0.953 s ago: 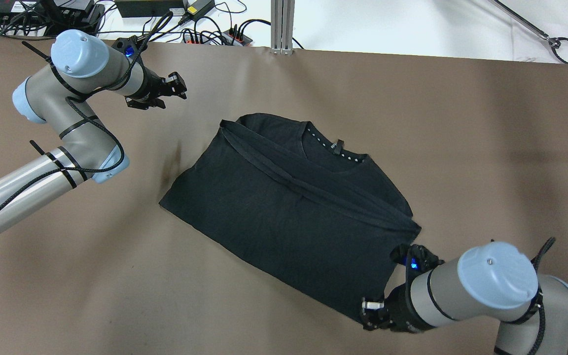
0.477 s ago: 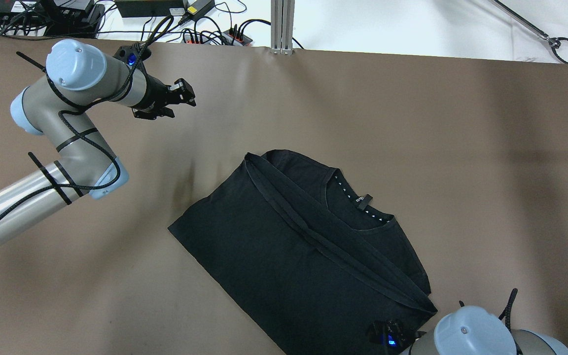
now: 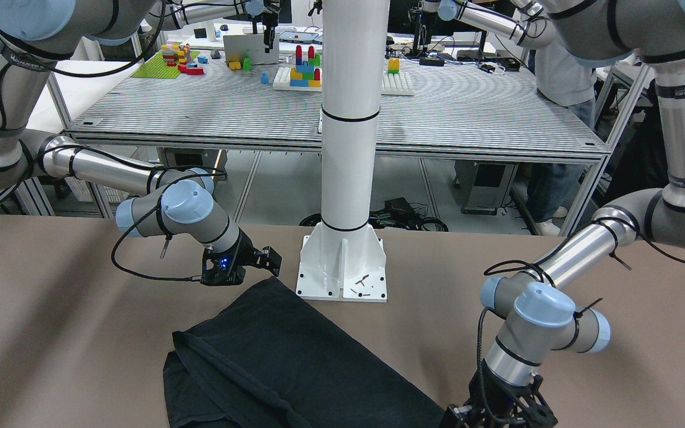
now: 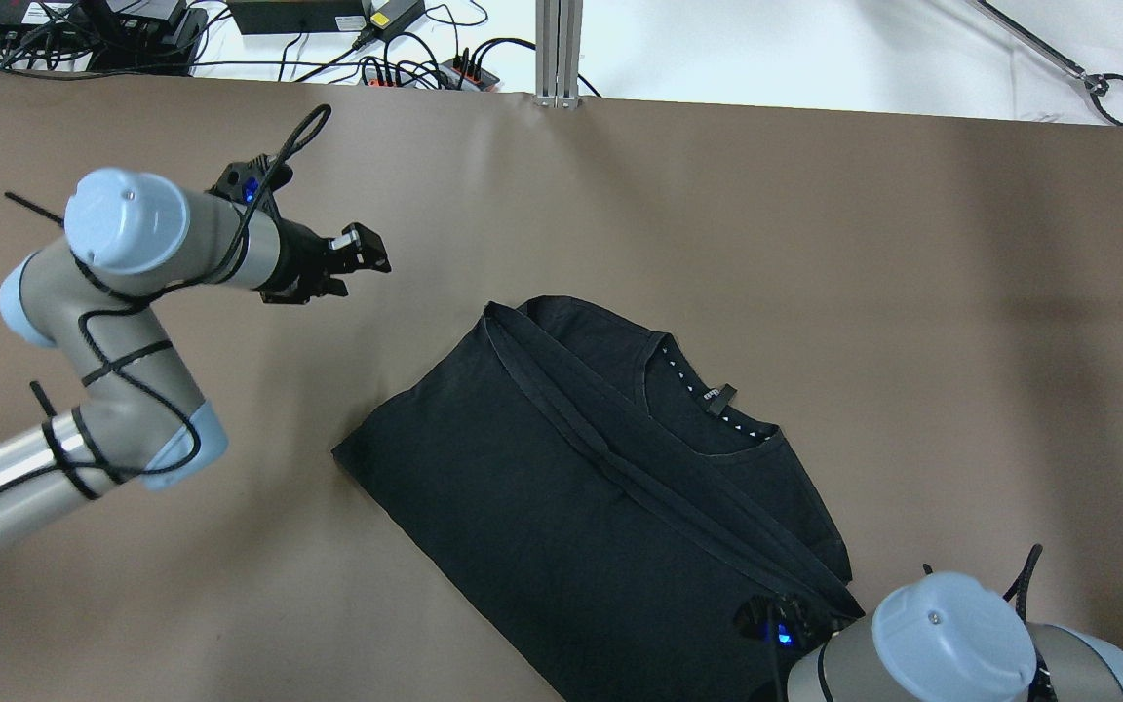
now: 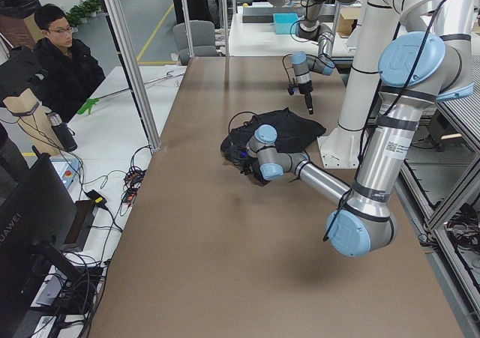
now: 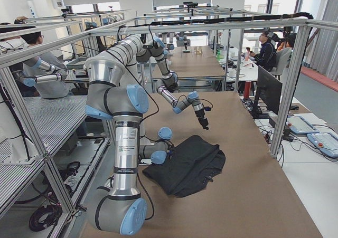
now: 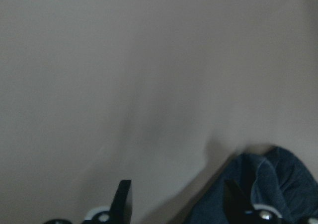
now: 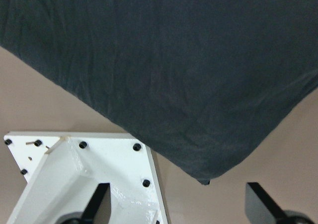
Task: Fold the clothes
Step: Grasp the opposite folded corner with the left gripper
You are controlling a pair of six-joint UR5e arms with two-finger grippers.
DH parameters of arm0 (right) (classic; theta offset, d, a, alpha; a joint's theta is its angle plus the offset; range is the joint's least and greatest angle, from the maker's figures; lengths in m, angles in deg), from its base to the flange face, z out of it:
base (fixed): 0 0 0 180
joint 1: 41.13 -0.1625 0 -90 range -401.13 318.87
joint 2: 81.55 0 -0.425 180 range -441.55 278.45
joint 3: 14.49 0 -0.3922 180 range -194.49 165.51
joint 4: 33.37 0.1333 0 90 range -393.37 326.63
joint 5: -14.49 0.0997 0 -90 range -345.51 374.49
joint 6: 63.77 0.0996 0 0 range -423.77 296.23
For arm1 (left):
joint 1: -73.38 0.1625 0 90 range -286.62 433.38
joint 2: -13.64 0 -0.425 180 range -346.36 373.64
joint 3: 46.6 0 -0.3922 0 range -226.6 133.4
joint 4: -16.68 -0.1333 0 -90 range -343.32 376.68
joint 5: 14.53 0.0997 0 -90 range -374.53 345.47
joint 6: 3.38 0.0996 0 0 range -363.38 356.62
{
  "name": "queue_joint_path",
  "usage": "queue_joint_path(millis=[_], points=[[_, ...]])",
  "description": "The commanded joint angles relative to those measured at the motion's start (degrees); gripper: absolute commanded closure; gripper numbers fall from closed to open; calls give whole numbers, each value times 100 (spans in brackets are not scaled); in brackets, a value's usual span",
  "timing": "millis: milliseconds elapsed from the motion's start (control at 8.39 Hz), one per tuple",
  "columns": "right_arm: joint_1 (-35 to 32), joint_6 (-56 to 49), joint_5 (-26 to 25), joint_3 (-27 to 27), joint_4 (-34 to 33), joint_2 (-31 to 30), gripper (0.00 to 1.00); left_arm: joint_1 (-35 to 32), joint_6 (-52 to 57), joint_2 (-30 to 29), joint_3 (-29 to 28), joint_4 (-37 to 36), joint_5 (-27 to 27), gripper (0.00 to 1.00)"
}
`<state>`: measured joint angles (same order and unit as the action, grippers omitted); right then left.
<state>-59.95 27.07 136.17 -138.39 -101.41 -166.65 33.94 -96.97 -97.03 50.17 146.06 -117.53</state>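
Note:
The clothes [image 4: 571,487] are one black garment, folded and lying slantwise on the brown table cloth [image 4: 864,244], collar tag up. My left gripper [image 4: 367,255] hovers open over bare cloth, apart from the garment's far-left corner; in the left wrist view the garment [image 7: 268,184] shows at the lower right, beside the right finger. My right gripper [image 3: 266,259] is open next to the white pillar's base plate [image 3: 342,279]. In the right wrist view the garment's corner [image 8: 206,177] lies between the spread fingers, ungripped. The overhead view hides this gripper's fingers below its edge.
The white pillar [image 3: 348,119] stands at the robot's side of the table, its base plate [image 8: 74,169] right by the garment's edge. Cables and power strips [image 4: 376,68] lie beyond the far edge. A person [image 5: 64,61] sits beside the table.
The garment slid toward the robot with the right arm a second ago and has lain still since. The left gripper has come nearer, toward the garment's far-left corner.

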Motion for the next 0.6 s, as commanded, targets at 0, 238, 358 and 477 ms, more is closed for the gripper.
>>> queue_joint_path(millis=[0,238,358,477], points=[[-218,-5,-345,102,-8,29,5,874,-387,800,396,-98,736,31],[-271,-5,-399,103,-8,29,5,1244,-511,731,326,-107,1009,31],[-271,-5,-400,103,-8,29,5,1245,-616,739,334,-107,1010,31],[-271,-5,-408,103,-8,29,5,1289,-669,765,343,-98,1019,32]])
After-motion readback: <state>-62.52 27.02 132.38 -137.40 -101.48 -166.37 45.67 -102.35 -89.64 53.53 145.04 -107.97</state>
